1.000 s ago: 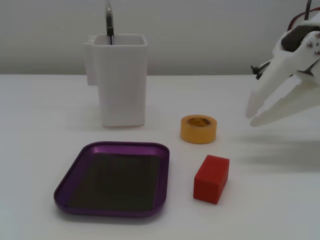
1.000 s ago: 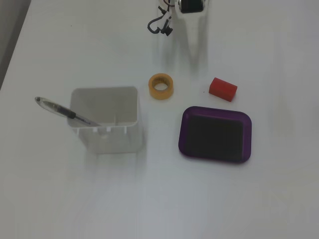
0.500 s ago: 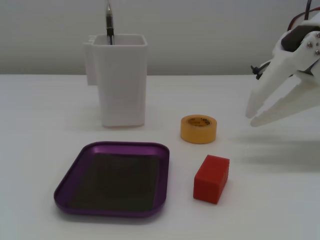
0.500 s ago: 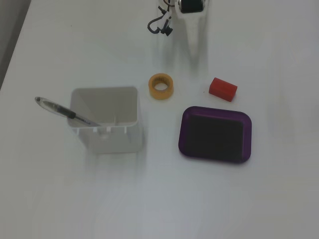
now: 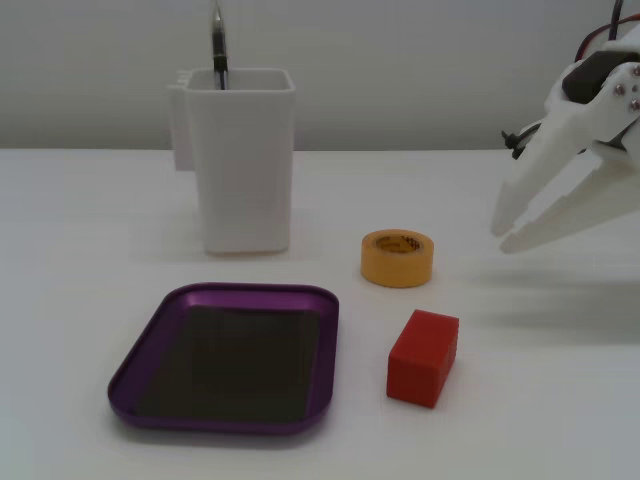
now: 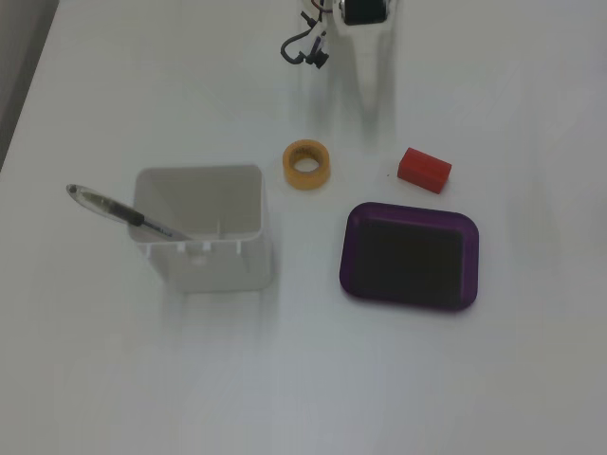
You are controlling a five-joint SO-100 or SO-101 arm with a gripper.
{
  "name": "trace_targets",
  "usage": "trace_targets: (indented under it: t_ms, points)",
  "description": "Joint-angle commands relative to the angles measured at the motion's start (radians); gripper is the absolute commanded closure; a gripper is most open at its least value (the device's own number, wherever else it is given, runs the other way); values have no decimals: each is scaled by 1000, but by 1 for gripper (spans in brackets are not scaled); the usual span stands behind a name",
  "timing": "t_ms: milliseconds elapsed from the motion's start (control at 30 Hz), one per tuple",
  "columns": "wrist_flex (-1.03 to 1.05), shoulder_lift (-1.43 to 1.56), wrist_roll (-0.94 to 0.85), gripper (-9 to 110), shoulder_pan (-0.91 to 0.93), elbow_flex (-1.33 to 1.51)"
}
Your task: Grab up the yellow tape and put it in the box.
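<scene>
Gripper: the white gripper [image 5: 507,228] hangs at the right edge of a fixed view, above the table, its two fingers closed together and holding nothing. The other fixed view shows only a dark part of the arm at its top edge.
Yellow tape: the yellow tape [image 5: 397,257] lies flat on the white table [image 5: 560,400], hole upward, to the left of the fingertips and clear of them (also seen in the other fixed view [image 6: 307,164]).
Red block: the red block [image 5: 423,356] sits just in front of the tape, near it but not touching.
Box: the purple box [image 5: 150,345] rests at the front left of a fixed view, its dark bottom bare, close beside the red block; the tape is outside it.
White container: the tall white container [image 5: 240,160] stands behind the box, upright.
Pen: a pen [image 6: 123,213] leans in the container, its end sticking out over the rim.
</scene>
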Motion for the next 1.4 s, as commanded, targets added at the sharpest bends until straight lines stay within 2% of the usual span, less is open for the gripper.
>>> trace_targets:
  t_ms: [0, 900, 1067, 1233, 1367]
  points:
    - [14, 86, -8, 102, -2, 40]
    - [2, 86, -11, 102, 11, 29]
    - [11, 75, -15, 100, 18, -54]
    - [32, 69, -126, 97, 140, -201]
    - [92, 46, -175, 97, 155, -304]
